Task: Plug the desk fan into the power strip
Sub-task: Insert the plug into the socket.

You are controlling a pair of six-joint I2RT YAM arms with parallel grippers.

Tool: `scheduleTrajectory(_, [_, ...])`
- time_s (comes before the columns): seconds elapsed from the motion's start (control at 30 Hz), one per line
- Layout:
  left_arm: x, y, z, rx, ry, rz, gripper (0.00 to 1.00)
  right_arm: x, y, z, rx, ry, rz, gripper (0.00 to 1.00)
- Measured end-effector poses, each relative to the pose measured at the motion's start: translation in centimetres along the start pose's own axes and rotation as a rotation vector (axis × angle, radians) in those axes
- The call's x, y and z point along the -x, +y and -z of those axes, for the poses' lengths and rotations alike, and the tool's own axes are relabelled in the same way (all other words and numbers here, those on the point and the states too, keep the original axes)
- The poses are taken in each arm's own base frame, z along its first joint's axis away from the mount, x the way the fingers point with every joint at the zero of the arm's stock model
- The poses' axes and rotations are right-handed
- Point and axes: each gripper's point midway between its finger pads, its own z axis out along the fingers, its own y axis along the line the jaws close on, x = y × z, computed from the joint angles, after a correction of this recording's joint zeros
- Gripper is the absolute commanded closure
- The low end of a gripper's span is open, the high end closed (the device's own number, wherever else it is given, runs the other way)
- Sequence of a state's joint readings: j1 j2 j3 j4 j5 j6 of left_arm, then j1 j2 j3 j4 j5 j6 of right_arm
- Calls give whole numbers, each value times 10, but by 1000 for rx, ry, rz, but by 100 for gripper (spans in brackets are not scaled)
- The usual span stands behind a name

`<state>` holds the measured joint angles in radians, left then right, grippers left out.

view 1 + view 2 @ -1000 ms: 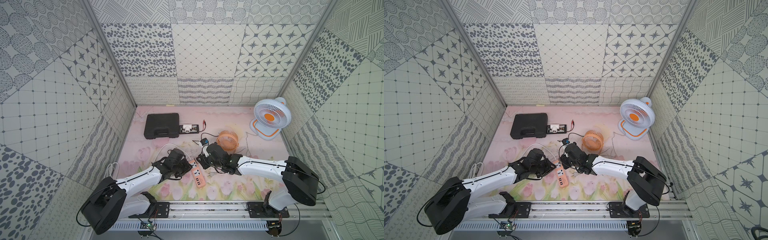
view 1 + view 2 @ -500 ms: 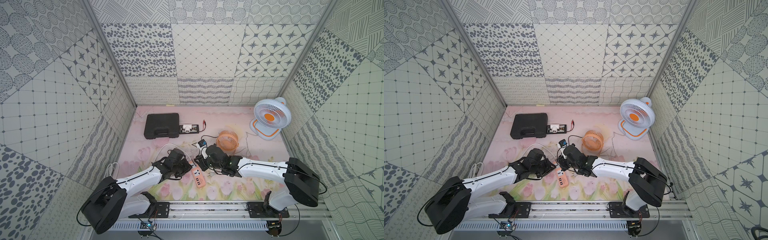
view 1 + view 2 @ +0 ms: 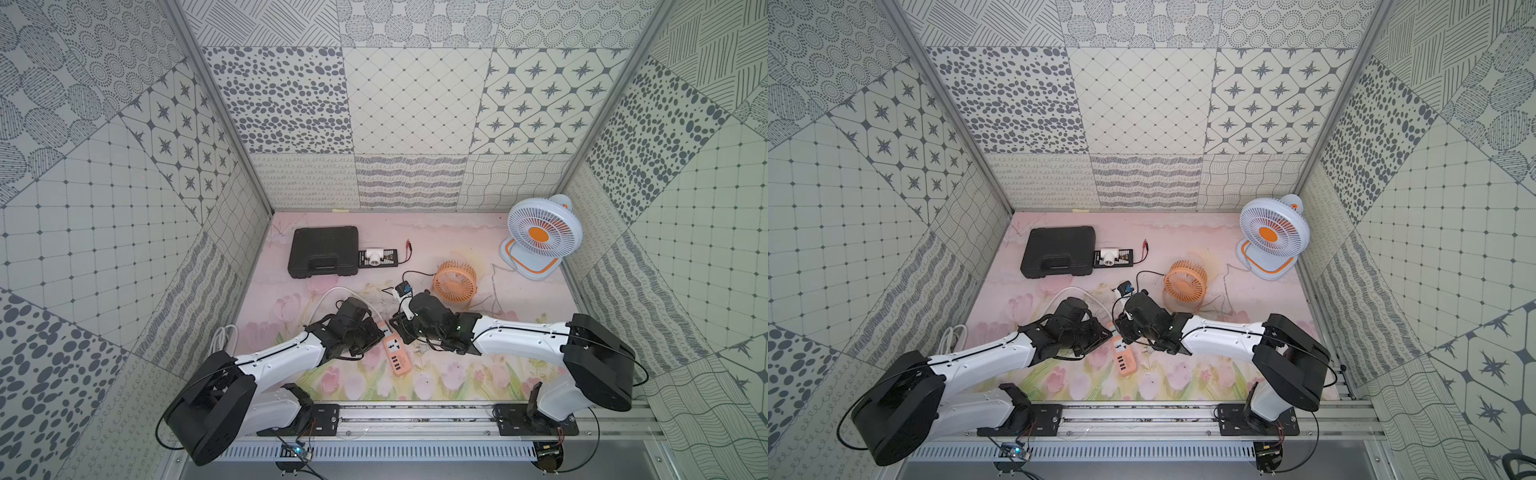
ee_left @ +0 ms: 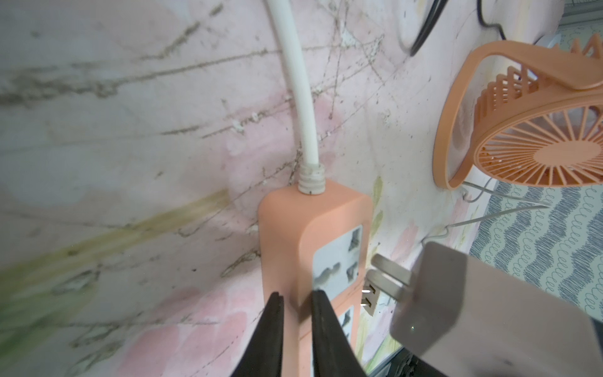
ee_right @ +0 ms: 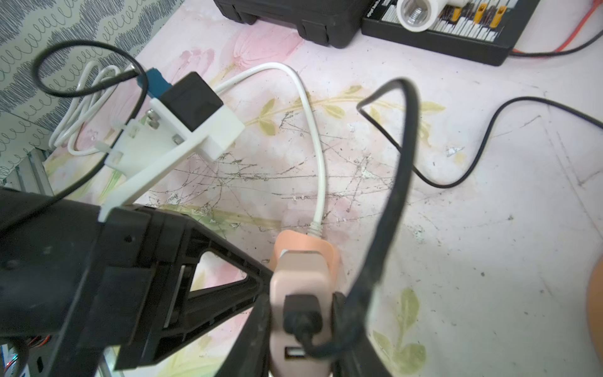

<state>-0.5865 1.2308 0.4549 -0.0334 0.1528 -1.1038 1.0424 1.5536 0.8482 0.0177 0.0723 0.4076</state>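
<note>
1. Power strip (image 3: 397,357) setting: the table (image 3: 436,241), a pink floral mat walled by patterned panels on three sides and closed in front by a metal rail (image 3: 415,415). The widest bare stretch lies mid-table, between the strip and the back wall.
2. Black case (image 3: 323,251): closed, at the back left, well apart from the strip.
3. White-and-orange fan (image 3: 540,232): upright in the back right corner, with a thin pale wire trailing over the mat.
4. Small orange fan (image 3: 455,286): near the right arm's wrist on its far side, the closest bulky neighbour.
5. The power strip itself: flat on the mat near the front rail, between the two arms. Its white cord (image 4: 300,98) leaves the far end and curves toward the left wall.
6. Black board (image 3: 388,259): touches the case's right side and carries a white fitting (image 3: 372,258).
7. Plug adapter (image 4: 456,293): hangs over the strip's cord end. Its two flat prongs are bare, just beside the nearer white socket and not inserted. A black cable (image 5: 406,147) loops up from its back.
8. Right gripper (image 5: 300,310): jaws clamp the adapter's two sides. The left arm's wrist is close alongside, leaving little room.
9. Left gripper (image 4: 296,295): jaws nearly pressed together, with a slim gap over the strip's long edge. Whether they nip or touch it cannot be told.
</note>
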Motion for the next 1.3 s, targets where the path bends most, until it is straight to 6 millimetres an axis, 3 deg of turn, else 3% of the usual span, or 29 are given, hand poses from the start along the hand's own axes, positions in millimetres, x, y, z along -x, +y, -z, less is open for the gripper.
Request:
scheduleTrajectory(0.43, [1,-2,-2,-11,-2,-3,83,-10,-3,-4,-28,29,12,100])
scheduleTrajectory(1.3, [1,-5,-5,-23,4,-4,84,-13,0,-12,-116,47,59,100])
